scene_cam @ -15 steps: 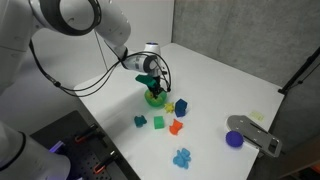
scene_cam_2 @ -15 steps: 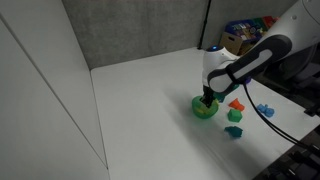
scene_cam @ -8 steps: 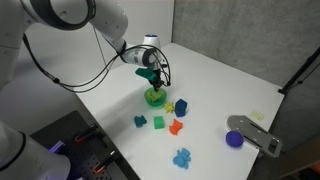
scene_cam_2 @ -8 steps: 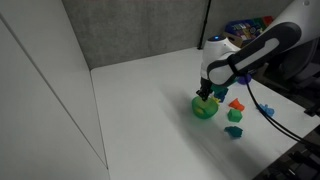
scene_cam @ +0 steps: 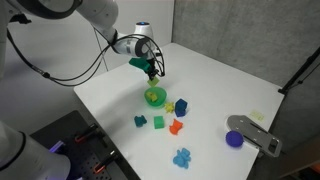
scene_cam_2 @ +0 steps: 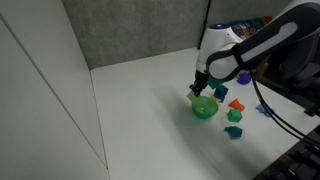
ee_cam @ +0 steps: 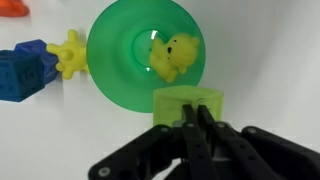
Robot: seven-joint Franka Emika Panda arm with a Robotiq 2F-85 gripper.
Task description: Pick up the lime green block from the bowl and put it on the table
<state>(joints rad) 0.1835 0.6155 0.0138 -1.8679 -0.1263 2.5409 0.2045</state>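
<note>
Pincer (ee_cam: 195, 116) grips lime green block (ee_cam: 170, 103) (underside hidden).

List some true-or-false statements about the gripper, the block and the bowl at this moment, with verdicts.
1. The gripper is shut on the lime green block. True.
2. The bowl is empty. False: a yellow toy lies in it.
3. The lime green block rests on the table. False: it hangs in the gripper, off the table.
4. A purple round piece lies apart from the bowl. True.
</note>
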